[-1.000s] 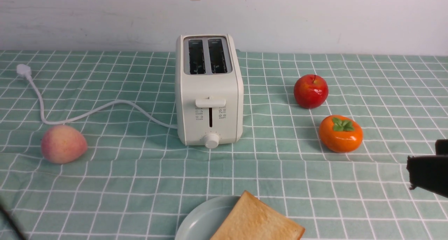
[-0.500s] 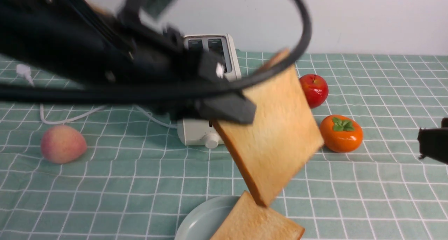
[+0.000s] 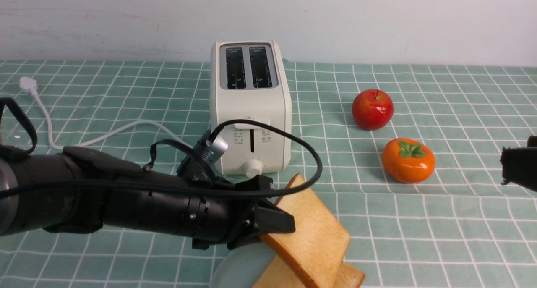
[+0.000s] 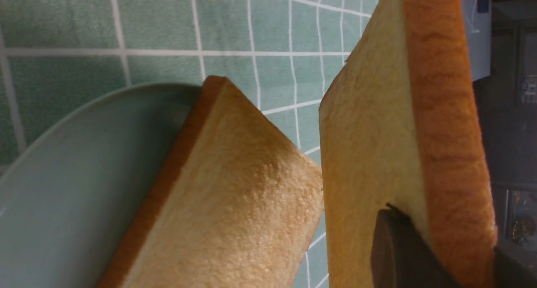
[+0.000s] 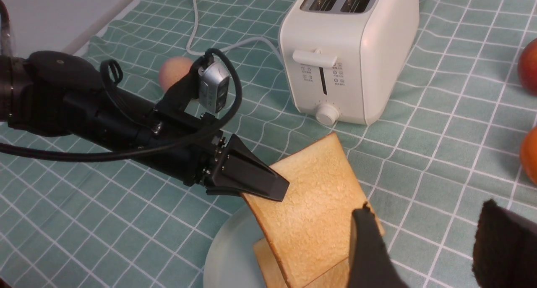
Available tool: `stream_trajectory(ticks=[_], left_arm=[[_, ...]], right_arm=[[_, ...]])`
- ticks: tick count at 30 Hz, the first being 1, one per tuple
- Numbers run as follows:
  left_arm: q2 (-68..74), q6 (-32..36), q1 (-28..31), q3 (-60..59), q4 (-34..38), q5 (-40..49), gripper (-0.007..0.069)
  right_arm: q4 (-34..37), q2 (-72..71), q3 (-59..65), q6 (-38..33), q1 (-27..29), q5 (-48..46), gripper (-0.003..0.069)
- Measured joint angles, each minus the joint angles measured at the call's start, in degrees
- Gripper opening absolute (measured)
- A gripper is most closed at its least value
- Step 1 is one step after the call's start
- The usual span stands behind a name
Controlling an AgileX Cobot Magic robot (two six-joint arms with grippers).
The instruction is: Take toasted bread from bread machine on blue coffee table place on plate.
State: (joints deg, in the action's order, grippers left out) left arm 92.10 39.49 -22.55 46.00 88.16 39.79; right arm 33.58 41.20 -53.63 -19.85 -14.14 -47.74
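Front: the left jaws clench the held slice (image 3: 314, 233) by its left edge, tilted over the plate (image 3: 237, 271) at the near edge of the table (image 3: 419, 221); the flat slice (image 3: 351, 276) lies on the plate beneath. The toaster (image 3: 250, 107) stands behind

Left wrist: the held slice (image 4: 369, 153) hangs just beside the flat slice (image 4: 235, 195); whether they touch is unclear

Right wrist: the right jaws stand apart, gripping nothing, near right of the plate (image 5: 226, 254)
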Motion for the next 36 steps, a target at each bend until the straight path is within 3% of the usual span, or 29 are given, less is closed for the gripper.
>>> stream_trajectory(ticks=[3,5,8,9,11,13,17,21,24,30,35,36], left_arm=[[0.33,-0.73,0.0,0.0,-0.74,-0.49,0.0184],[0.33,-0.8,0.0,0.21,-2.25,-0.49,0.0277],[-0.3,-1.46,0.0,1.96,-7.02,-0.43,0.0482],[-0.3,-1.57,0.0,1.96,-7.02,-0.43,0.0496],[-1.88,-3.71,0.43,4.09,-12.69,-0.15,0.0618],[-3.72,-6.83,1.98,6.32,-17.94,1.08,0.0654],[-7.4,-14.82,7.27,10.13,-26.7,5.34,0.0657],[-12.81,-22.31,15.64,12.75,-34.52,17.71,0.0601],[-17.72,-22.59,18.32,12.8,-38.19,25.94,0.0552],[-32.85,-22.75,18.52,9.97,-38.02,27.67,0.0486],[-43.56,-23.03,17.78,5.9,-40.36,27.4,0.0433],[-46.77,-24.09,16.3,4.03,-43.75,27.49,0.0401]], right_arm=[[-0.2,0.0,0.0,0.0,0.0,0.0,0.0349],[-0.35,0.0,0.0,0.0,0.0,0.06,0.0349],[-0.86,0.0,0.0,0.0,0.0,0.11,0.0348],[-0.96,0.0,0.0,0.0,0.0,0.11,0.0348],[-1.49,0.0,0.0,0.0,0.0,0.16,0.0348],[-1.49,0.0,0.0,0.0,0.0,0.16,0.0348],[-1.49,0.0,0.0,0.0,0.0,0.11,0.0348],[-1.49,0.0,0.0,0.0,0.0,-0.56,0.0348],[-2.47,0.0,0.0,0.32,0.0,-1.23,0.0348],[-8.24,0.0,1.34,8.58,0.0,-1.26,0.0332],[-11.85,-0.29,5.36,14.18,0.0,-0.18,0.021],[-12.02,-0.92,7.52,14.75,0.0,1.35,0.0139]])
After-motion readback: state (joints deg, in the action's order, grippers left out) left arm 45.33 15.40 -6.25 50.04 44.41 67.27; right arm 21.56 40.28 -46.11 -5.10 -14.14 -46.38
